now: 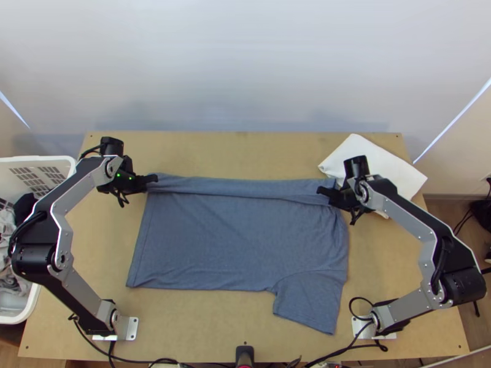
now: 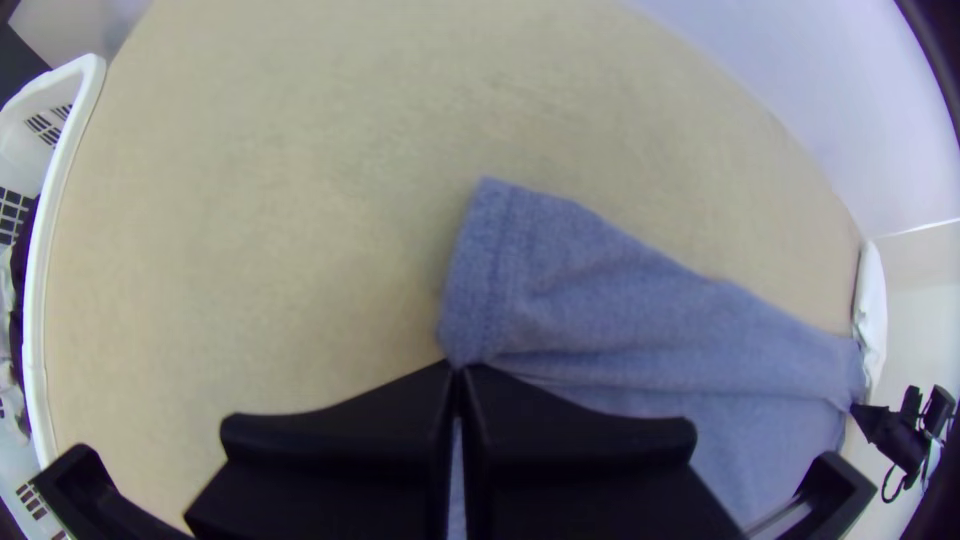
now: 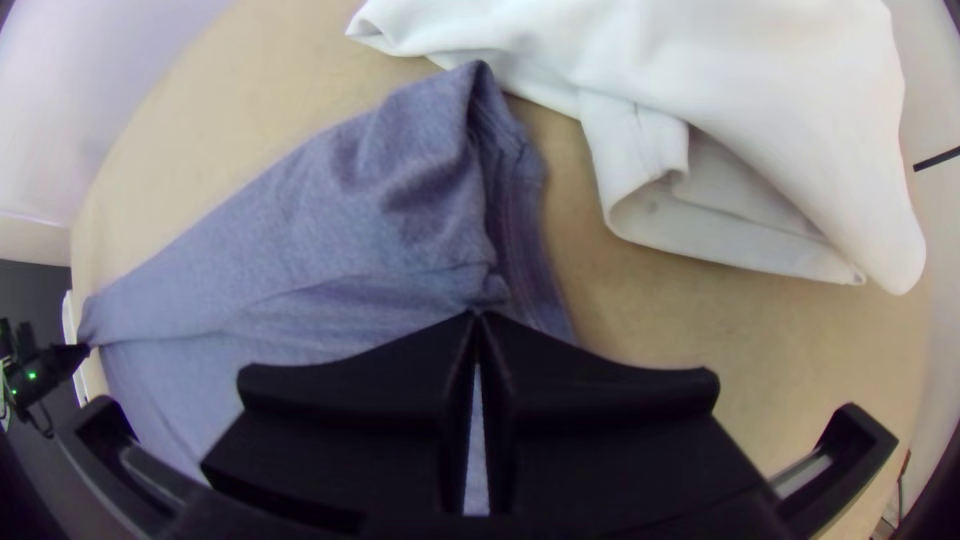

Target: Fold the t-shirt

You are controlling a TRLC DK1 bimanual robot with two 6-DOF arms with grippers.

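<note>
Blue-grey knit t-shirt [image 1: 233, 245]: spread mid-table, narrow band folded over along 12 o'clock edge; sleeve near 5 o'clock.
Black left gripper [image 1: 153, 178]: closed on band, 10 o'clock end.
Black right gripper [image 1: 321, 191]: closed on band, 2 o'clock end.
White folded cloth [image 1: 393, 175]: just beyond, 2 o'clock.
White plastic slotted basket [image 1: 70, 162]: at 9 o'clock.
</note>
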